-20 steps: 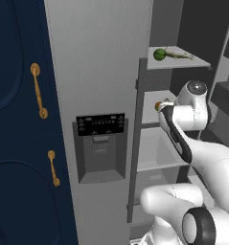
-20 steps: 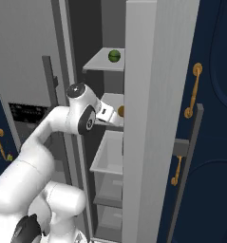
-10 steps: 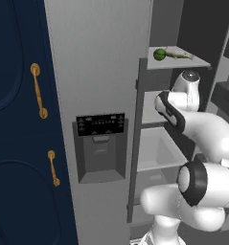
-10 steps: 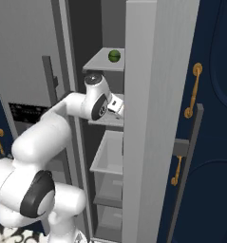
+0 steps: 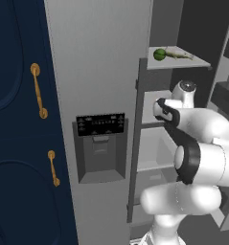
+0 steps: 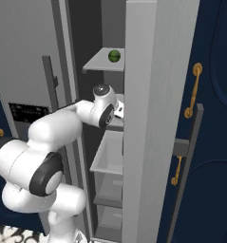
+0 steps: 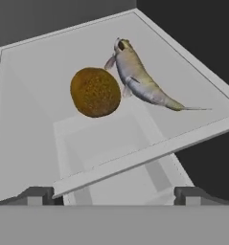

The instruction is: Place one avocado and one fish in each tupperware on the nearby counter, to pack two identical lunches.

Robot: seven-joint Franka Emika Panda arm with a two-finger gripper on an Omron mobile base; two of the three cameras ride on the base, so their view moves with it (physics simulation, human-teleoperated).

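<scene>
A glossy green avocado (image 5: 159, 54) (image 6: 114, 56) lies beside a pale fish (image 5: 179, 55) on the fridge's top shelf (image 5: 197, 61). One shelf lower, my gripper (image 7: 115, 195) (image 5: 161, 108) is open, its fingertips wide apart just before the shelf's front edge. On that middle shelf (image 7: 34, 95) lie a second fish (image 7: 140, 79), pale tan with its head away from me, and a round brown speckled fruit (image 7: 95, 92) touching its left side; I cannot tell whether that fruit is an avocado. The tupperware and the counter are out of view.
The open fridge door (image 6: 153, 118) stands close on the arm's right and hides part of the hand. A grey door with a dispenser panel (image 5: 100, 143) is on the left. A clear drawer bin (image 6: 108, 159) sits below the shelves. Navy cabinets with brass handles (image 5: 38, 91) flank the fridge.
The arm has folded in toward the fridge, its elbow rising, and the hand has pushed deeper in over the middle shelf. The food on the top shelf has not moved.
</scene>
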